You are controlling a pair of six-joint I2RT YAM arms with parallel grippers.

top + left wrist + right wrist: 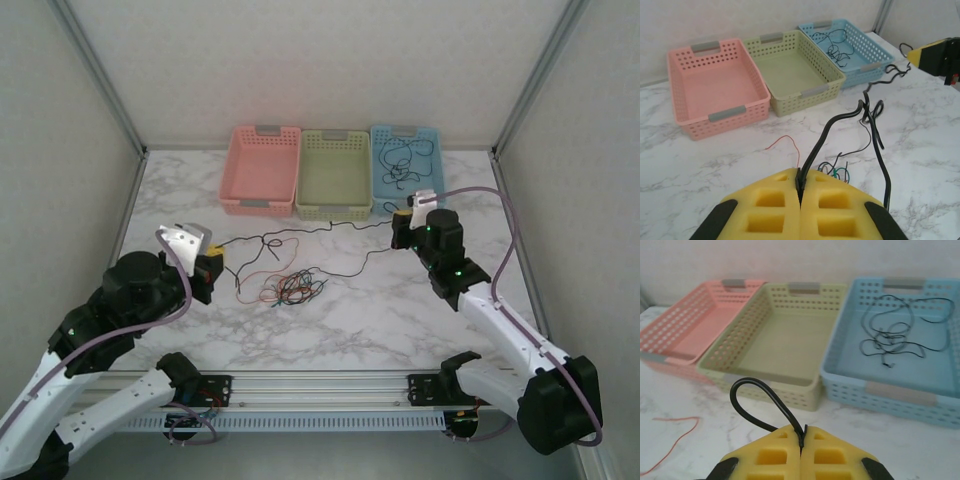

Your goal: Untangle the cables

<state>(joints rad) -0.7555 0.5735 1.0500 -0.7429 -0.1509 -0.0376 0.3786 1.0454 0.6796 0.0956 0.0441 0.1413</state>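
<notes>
A thin black cable (300,238) stretches across the marble table between both grippers. My left gripper (213,262) is shut on its left end, and the wire leaves the yellow pads (801,184) and rises away (830,131). My right gripper (401,222) is shut on the other end, where the black cable (747,385) loops out of the closed pads (802,440). The tangled bundle of the cables (292,288), red, orange, dark and green, lies on the table between the arms. A loose orange wire (790,142) trails to its left.
Three baskets stand in a row at the back: pink (262,205), green (334,210) and blue (435,150). A separate black cable (895,335) lies coiled in the blue one. The enclosure's walls and metal posts stand close on both sides.
</notes>
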